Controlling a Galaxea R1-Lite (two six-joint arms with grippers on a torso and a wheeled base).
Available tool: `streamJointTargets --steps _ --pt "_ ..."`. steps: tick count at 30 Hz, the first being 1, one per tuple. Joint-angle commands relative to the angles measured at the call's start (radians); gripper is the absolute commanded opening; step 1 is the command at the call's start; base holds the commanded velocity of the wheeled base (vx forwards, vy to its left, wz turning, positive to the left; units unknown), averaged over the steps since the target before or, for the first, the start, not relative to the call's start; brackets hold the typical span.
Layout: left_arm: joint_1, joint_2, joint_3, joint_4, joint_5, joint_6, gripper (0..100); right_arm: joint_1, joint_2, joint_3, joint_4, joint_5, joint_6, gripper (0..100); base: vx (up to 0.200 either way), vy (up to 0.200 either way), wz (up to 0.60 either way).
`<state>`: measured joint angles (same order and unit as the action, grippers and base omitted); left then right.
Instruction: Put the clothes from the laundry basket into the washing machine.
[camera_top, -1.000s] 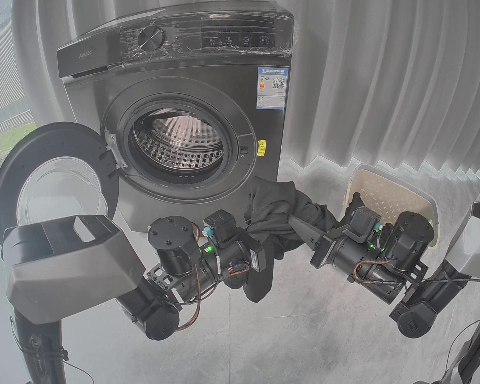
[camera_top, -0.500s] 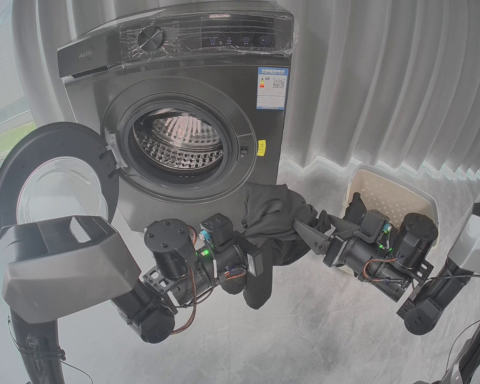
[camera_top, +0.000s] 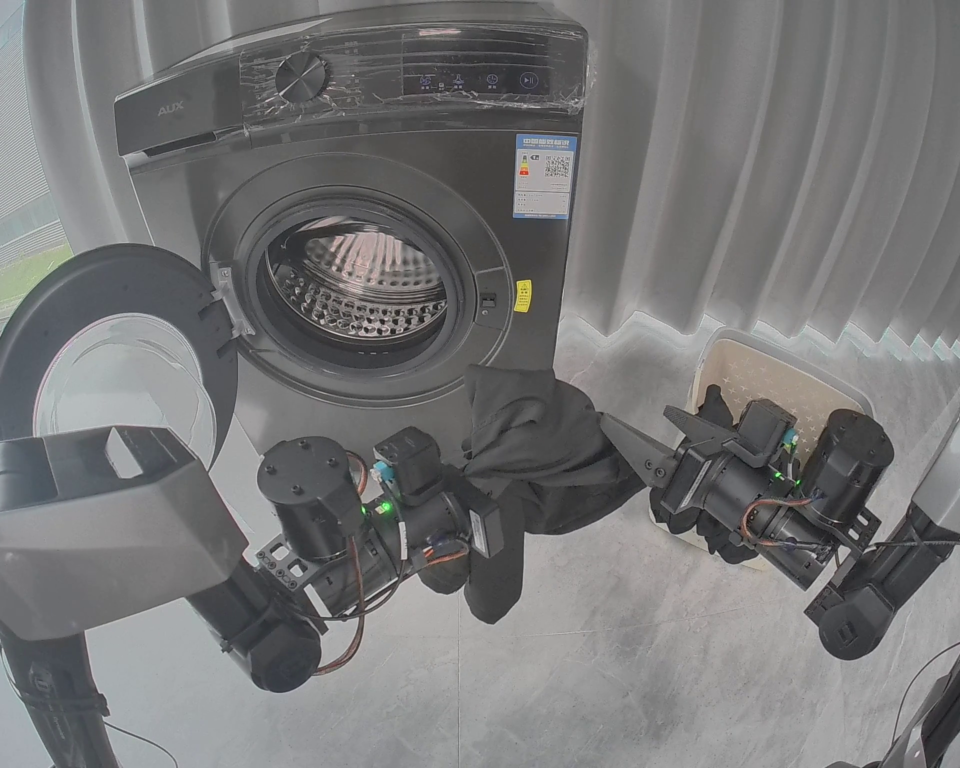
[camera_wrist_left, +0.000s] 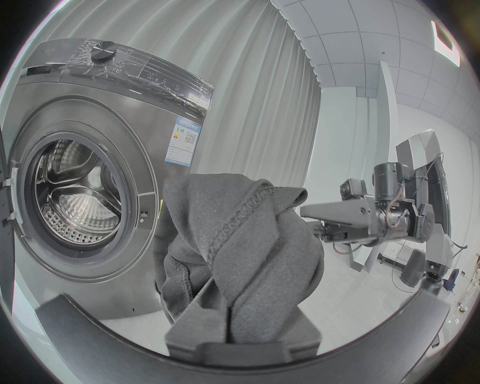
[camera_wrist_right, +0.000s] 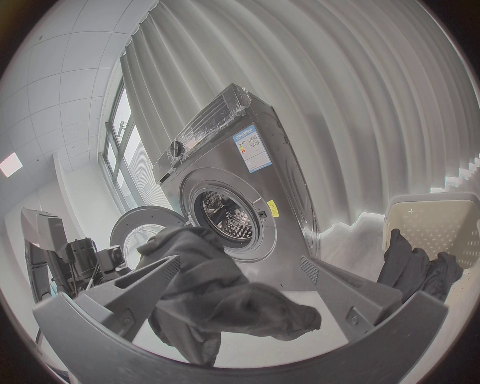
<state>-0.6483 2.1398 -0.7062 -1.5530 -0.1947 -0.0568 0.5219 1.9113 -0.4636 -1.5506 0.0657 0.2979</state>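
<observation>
A dark grey garment (camera_top: 530, 440) hangs from my left gripper (camera_top: 497, 490), low in front of the washing machine (camera_top: 400, 120), below its open drum (camera_top: 355, 280). In the left wrist view that gripper (camera_wrist_left: 227, 306) is shut on the garment (camera_wrist_left: 235, 235), with cloth bunched over the fingers. My right gripper (camera_top: 640, 420) is open just right of the garment, and I cannot tell whether its fingertip touches the cloth. It sits between the garment and the cream laundry basket (camera_top: 800, 385). More dark clothes (camera_top: 715, 405) lie in the basket (camera_wrist_right: 450, 220).
The washer's round door (camera_top: 110, 340) stands swung open to the left, close to my left arm. White curtains (camera_top: 760, 170) hang behind the machine and basket. Grey tiled floor (camera_top: 600, 650) lies bare in front.
My right gripper has drawn back to the right, away from the garment and toward the basket. My left arm has shifted left with the garment still in its grip.
</observation>
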Motion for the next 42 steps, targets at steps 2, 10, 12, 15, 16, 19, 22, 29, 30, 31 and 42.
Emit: streamJointTargets --steps 2,10,12,15,16,19,22,29,30,31,42 --pt "-0.024 -0.138 0.195 -0.002 0.0 -0.003 0 0.006 -0.031 -0.004 0.0 0.006 -0.022 100 0.0 0.0 0.0" --pt "-0.025 -0.245 0.32 -0.001 -0.005 -0.005 0 0.033 -0.083 -0.007 0.001 0.114 -0.074 100 0.0 0.0 0.0" --pt "-0.025 -0.271 0.33 -0.001 -0.003 -0.006 0 0.041 -0.083 -0.003 0.001 0.123 -0.074 100 0.0 0.0 0.0" --pt "-0.014 -0.274 0.333 0.001 0.0 -0.006 0 0.04 -0.08 0.003 0.001 0.126 -0.072 100 0.0 0.0 0.0" --pt "-0.013 -0.273 0.338 -0.001 0.0 -0.006 0 0.04 -0.08 0.005 0.001 0.126 -0.072 100 0.0 0.0 0.0" --pt "-0.008 -0.265 0.344 -0.001 0.004 -0.006 0 0.04 -0.078 0.005 0.001 0.124 -0.074 100 0.0 0.0 0.0" --pt "0.032 -0.264 0.347 -0.001 0.055 -0.005 0 0.047 -0.081 0.016 0.0 0.12 -0.089 100 0.0 0.0 0.0" --pt "0.102 -0.241 0.327 0.004 0.29 -0.011 0 0.035 -0.084 0.016 0.0 0.12 -0.123 100 0.0 0.0 0.0" --pt "0.11 -0.23 0.312 0.004 0.324 -0.011 0 0.035 -0.083 0.016 0.0 0.118 -0.121 100 0.0 0.0 0.0" --pt "0.111 -0.228 0.306 0.004 0.33 -0.012 0 0.035 -0.083 0.016 0.0 0.118 -0.123 100 0.0 0.0 0.0" --pt "0.113 -0.135 0.238 0.005 0.449 0.011 0 0.029 -0.077 0.011 0.0 0.118 -0.121 100 0.0 0.0 0.0"
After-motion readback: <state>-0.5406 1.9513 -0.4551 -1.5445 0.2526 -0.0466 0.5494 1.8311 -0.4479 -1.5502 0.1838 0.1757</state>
